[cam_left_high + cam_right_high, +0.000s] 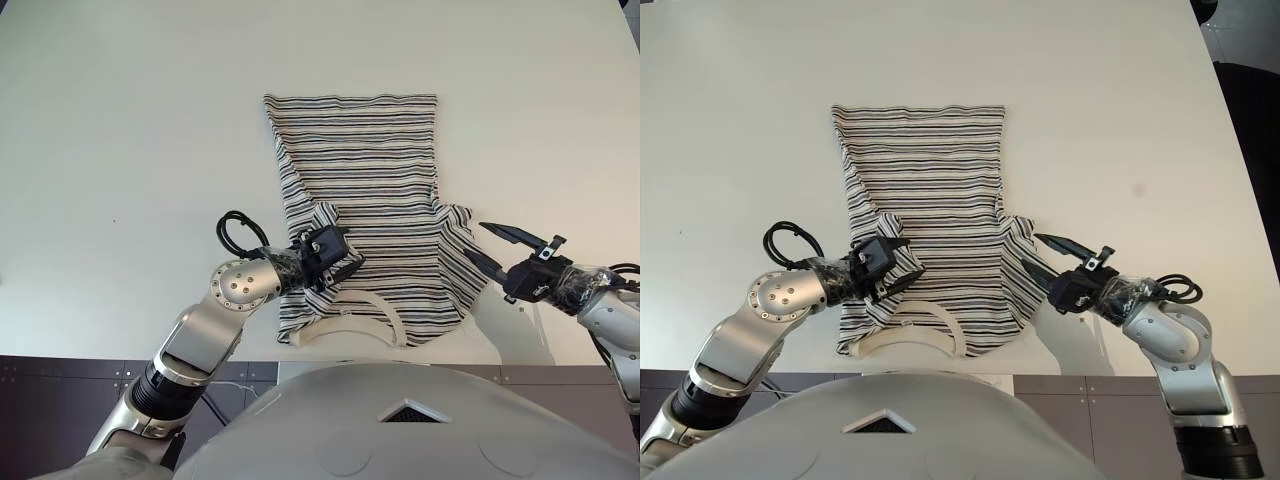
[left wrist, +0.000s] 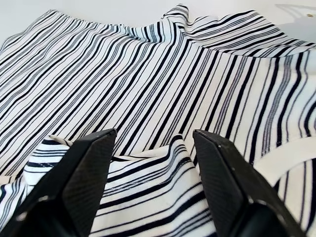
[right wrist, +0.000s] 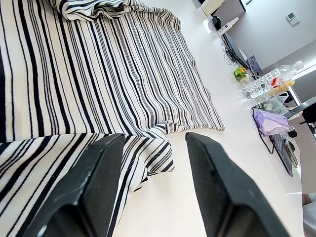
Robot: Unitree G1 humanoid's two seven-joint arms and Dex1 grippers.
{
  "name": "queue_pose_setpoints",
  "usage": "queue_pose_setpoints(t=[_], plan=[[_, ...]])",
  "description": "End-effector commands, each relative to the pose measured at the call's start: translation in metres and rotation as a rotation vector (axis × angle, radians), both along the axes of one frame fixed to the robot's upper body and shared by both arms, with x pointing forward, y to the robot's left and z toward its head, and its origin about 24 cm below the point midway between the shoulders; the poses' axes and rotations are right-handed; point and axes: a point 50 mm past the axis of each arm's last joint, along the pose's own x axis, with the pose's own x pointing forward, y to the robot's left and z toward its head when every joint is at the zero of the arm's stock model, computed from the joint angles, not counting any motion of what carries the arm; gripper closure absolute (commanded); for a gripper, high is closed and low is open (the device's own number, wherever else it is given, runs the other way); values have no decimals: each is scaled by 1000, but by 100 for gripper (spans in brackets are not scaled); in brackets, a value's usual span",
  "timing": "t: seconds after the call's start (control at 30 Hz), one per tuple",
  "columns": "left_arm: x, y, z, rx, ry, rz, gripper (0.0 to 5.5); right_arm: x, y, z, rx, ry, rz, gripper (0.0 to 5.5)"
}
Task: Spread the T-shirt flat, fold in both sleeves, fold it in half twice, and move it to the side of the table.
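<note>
On table (image 1: 120, 130), T-shirt (image 1: 365, 160), left tool (image 2: 153, 137) and right tool (image 1: 475, 240) open

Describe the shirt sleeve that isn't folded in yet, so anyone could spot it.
On the white table lies a striped T-shirt, collar toward the robot. The sleeve juts from its right edge beside the right gripper; the other sleeve lies folded over the body.

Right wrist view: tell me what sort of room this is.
Probably a lab or office workroom: a white table bearing the striped T-shirt, with clear bottles and a purple bag nearby.
</note>
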Motion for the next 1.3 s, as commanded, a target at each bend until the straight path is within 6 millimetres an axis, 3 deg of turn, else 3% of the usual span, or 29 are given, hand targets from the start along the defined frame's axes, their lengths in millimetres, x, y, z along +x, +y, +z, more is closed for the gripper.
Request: queue_pose_setpoints(t=[0.03,0.23,0.6,0.83,1.03,1.17,1.3], plan=[[-1,-5,-5,2,35,0,264,1,1,-2,-7,-3,1,323],[-5,1,-7,19,54,22,343,3,2,-1,-5,-8,3,323],[-13,4,-11,7,103,13,537,2,3,-2,-3,-15,-3,323],[-11,16,2,-99,102,122,537,1,3,-2,-3,-21,-11,323],[-38,61,14,-211,143,392,537,-3,1,-1,-9,-16,-19,323],[-46,87,19,-364,78,615,537,-3,0,-5,-28,8,-1,323],[-58,111,19,-410,38,763,537,-3,-5,-6,-45,14,-5,323]])
